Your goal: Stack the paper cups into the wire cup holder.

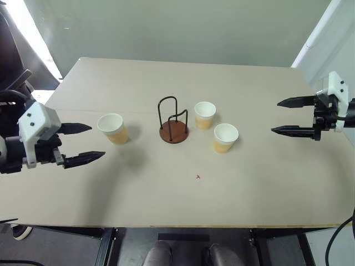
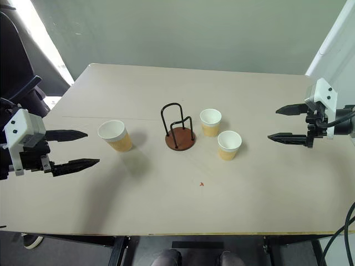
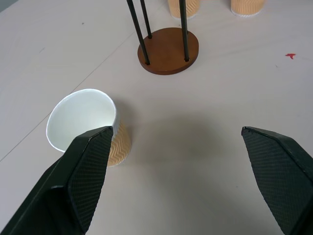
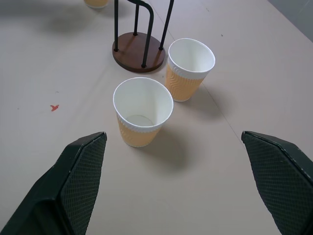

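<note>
Cups (image 1: 112,128): three upright; wire holder (image 1: 173,122): one, empty.

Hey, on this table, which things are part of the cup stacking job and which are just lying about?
For the job:
- paper cup on the left
- paper cup beside the holder
- nearer paper cup on the right
- wire cup holder, empty

Just there:
- small red mark on the table
</note>
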{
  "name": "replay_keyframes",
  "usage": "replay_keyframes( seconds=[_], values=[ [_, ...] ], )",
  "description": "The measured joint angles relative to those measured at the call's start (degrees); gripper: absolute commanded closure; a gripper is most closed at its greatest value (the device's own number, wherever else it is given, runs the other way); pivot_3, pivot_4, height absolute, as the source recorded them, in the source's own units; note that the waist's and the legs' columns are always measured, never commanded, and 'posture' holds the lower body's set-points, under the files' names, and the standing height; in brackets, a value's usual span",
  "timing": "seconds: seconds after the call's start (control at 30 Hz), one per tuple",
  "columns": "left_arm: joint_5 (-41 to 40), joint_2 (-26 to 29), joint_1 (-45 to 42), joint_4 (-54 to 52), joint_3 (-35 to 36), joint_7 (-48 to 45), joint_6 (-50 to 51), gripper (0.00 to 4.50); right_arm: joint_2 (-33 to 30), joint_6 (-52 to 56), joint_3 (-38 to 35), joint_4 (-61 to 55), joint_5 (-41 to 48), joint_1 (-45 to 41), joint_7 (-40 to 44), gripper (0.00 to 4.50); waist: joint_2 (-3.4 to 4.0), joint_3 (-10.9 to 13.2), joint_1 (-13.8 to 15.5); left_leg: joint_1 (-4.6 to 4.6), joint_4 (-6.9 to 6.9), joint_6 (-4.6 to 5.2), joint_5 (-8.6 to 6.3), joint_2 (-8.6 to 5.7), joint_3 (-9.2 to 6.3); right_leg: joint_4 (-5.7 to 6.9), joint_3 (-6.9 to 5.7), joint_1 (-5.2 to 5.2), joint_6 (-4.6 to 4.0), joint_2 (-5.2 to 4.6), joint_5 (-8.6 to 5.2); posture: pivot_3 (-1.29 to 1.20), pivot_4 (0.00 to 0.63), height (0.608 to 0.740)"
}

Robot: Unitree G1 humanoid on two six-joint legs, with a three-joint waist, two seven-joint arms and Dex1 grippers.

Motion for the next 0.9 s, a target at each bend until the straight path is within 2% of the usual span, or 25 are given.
replay_keyframes(
  seconds=[0.27, 0.43, 0.53, 0.77, 0.9],
  values=[
    [-0.02, -0.02, -2.85, 0.76, -2.26, 0.15, -0.26, 0.02, -0.05, 0.03, -0.18, -0.06, 0.03, 0.73, -0.31, 0.00, 0.00, 0.00, 0.04, 0.01, 0.00, -0.01, 0.00, 0.01, 0.00, 0.00, 0.00, 0.00, 0.00, 0.00, 0.00, 0.00, 0.150, 0.740],
    [-0.08, -0.92, -9.98, 1.91, -6.58, 0.86, -0.49, 0.02, -0.29, 0.15, -0.57, -0.44, 0.15, 1.47, -0.83, 0.00, 0.00, 0.00, 0.27, 0.02, 0.01, -0.03, 0.01, 0.00, 0.01, 0.01, 0.00, 0.00, 0.00, 0.00, 0.00, 0.00, 0.150, 0.740],
    [0.46, -3.11, -16.18, 2.63, -11.70, 1.93, -1.07, 0.02, -0.69, 0.71, -1.38, -1.61, 0.34, 2.96, -1.31, 0.00, 0.00, 0.00, 0.52, 0.02, 0.02, -0.04, 0.02, -0.01, 0.02, 0.01, 0.00, 0.01, 0.00, -0.02, 0.01, 0.00, 0.150, 0.740],
    [10.67, -14.06, -35.07, 12.14, -28.07, 6.71, -4.44, 0.02, -2.42, 3.04, -5.82, -6.14, 2.02, 7.81, -3.67, 0.00, 0.00, 0.00, 1.11, -0.08, 0.13, -0.04, 0.02, -0.02, 0.14, 0.01, 0.00, 0.03, 0.09, -0.04, 0.06, 0.00, 0.150, 0.740],
    [16.99, -19.80, -41.18, 20.45, -34.42, 8.81, -7.04, 0.02, -3.82, 5.29, -9.65, -10.67, 3.58, 11.74, -5.19, 0.00, -0.01, 0.00, 1.15, -0.27, 0.19, -0.04, 0.02, 0.01, 0.25, -0.05, 0.00, -0.01, 0.18, -0.01, 0.11, 0.00, 0.150, 0.740]
  ],
)
